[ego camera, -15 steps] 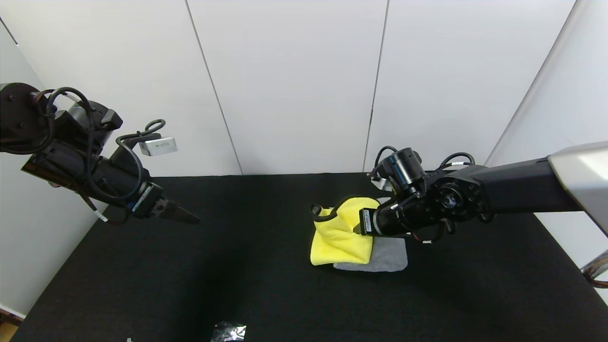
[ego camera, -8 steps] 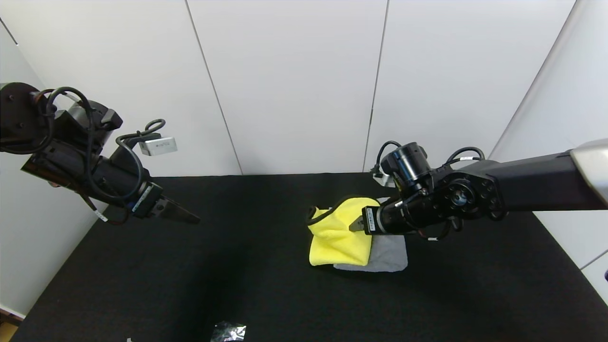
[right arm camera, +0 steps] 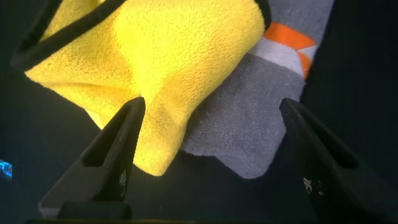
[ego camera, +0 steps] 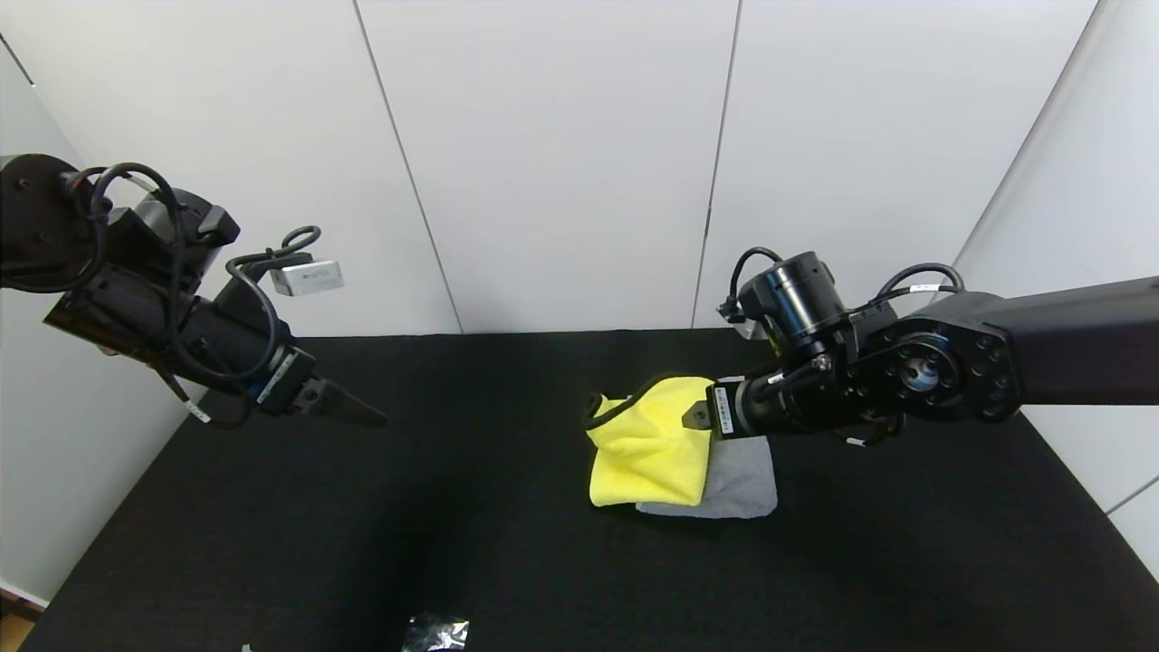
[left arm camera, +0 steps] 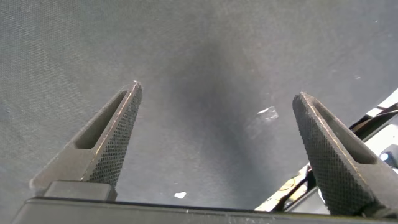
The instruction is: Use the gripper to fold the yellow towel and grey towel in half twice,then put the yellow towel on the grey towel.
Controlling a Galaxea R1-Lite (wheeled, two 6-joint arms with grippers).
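Note:
The folded yellow towel (ego camera: 645,444) lies on the left part of the folded grey towel (ego camera: 744,484) on the black table, a black-bound edge curled up at its far left. In the right wrist view the yellow towel (right arm camera: 168,56) covers part of the grey towel (right arm camera: 249,130), whose orange and white stripes show at one end. My right gripper (ego camera: 693,418) (right arm camera: 211,102) hovers just above the towels' right side, open and empty. My left gripper (ego camera: 367,418) (left arm camera: 217,90) is open and empty, raised over the table's far left.
The black table (ego camera: 453,543) runs to white walls behind and at both sides. A small crinkled foil scrap (ego camera: 436,632) lies at the table's front edge, also seen in the left wrist view (left arm camera: 267,112).
My right gripper has let go of the yellow towel and drawn back to the right and up a little. The yellow towel has settled flatter on the grey towel. The left arm has barely moved.

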